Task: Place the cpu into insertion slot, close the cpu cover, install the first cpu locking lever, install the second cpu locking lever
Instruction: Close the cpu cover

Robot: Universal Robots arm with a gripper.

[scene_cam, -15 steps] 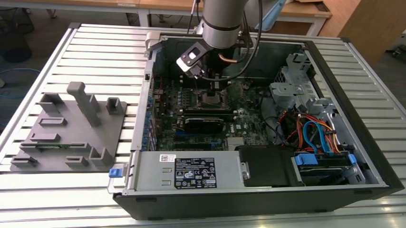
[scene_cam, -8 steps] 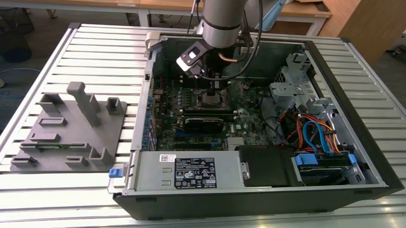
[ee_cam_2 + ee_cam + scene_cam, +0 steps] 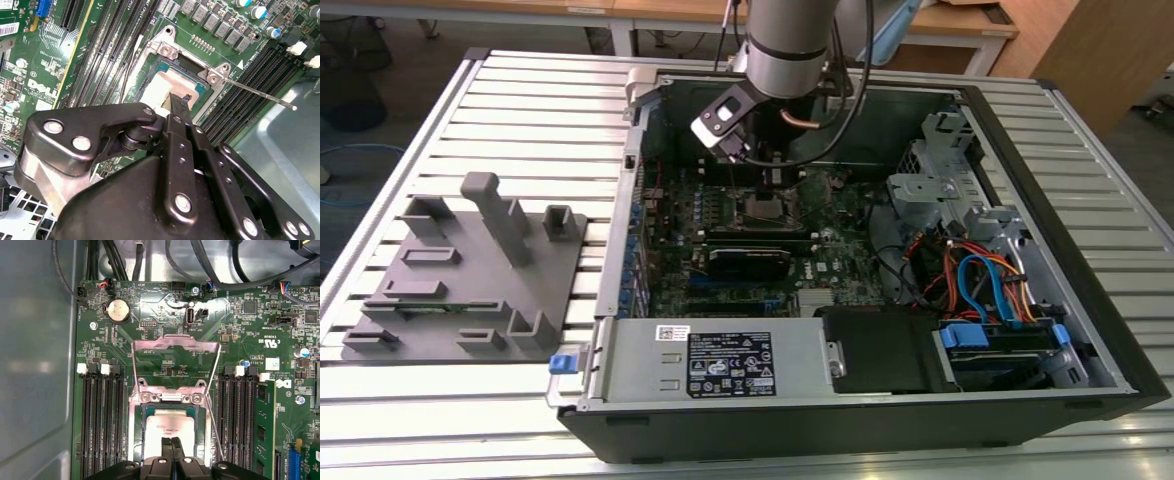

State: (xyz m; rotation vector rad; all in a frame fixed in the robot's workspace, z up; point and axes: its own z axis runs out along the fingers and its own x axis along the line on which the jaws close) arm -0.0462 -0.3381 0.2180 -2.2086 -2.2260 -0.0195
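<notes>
**Chip in socket, cover open: hazards and tally**

The greatest risk is judged to lie with the arm [image 3: 787, 45]. It reaches deep into the computer case [image 3: 854, 432], and loose cables beside it could be snagged. On the board [image 3: 240, 340], the cover [image 3: 175, 344] is seen swung up and back, not yet closed. It could drop onto the fingers if it were jarred.

The gripper [image 3: 172, 441] is drawn narrow, its fingers pressed together with nothing held between them. Its tips are at or just above the chip [image 3: 167, 422], and contact cannot be told. The chip lies flat in the socket [image 3: 136, 432]. A sideways push from the tips could tilt it and bend the contacts beneath. The freed lever [image 3: 260, 93] juts out near the gripper's linkage and might be caught.

Counted:
- One case, one arm and one board.
- Two banks of memory slots, one on each side of the socket.
- One cover, one socket and one chip.
- One gripper with two fingers.
- One lever plainly seen; a second cannot be made out with certainty.
</notes>
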